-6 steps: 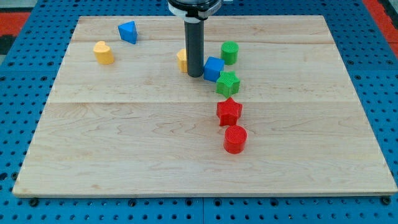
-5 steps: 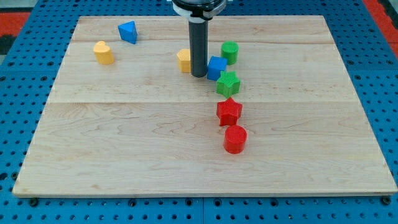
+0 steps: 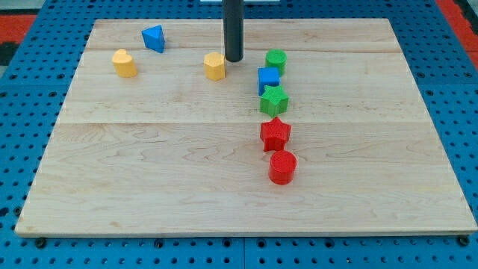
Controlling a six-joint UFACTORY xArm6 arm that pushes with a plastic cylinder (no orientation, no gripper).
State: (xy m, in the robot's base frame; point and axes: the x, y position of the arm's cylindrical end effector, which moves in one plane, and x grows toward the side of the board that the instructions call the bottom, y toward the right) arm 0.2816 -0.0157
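Note:
My tip [image 3: 234,59] rests on the wooden board [image 3: 149,164] near the view's top, just right of a yellow hexagonal block [image 3: 215,66], close to it or touching. To the tip's right stands a green cylinder [image 3: 276,60]. Below that, a blue cube [image 3: 268,78] sits against a green star [image 3: 274,99]. Further down the same column lie a red star [image 3: 275,133] and a red cylinder [image 3: 282,167].
A blue triangular block [image 3: 154,37] and a yellow rounded block [image 3: 124,63] sit at the view's upper left. A blue pegboard [image 3: 30,149] surrounds the board.
The rod has moved up the view, away from the blue cube. The yellow hexagon has shifted left and up a little. The blue cube sits slightly further right, against the green star.

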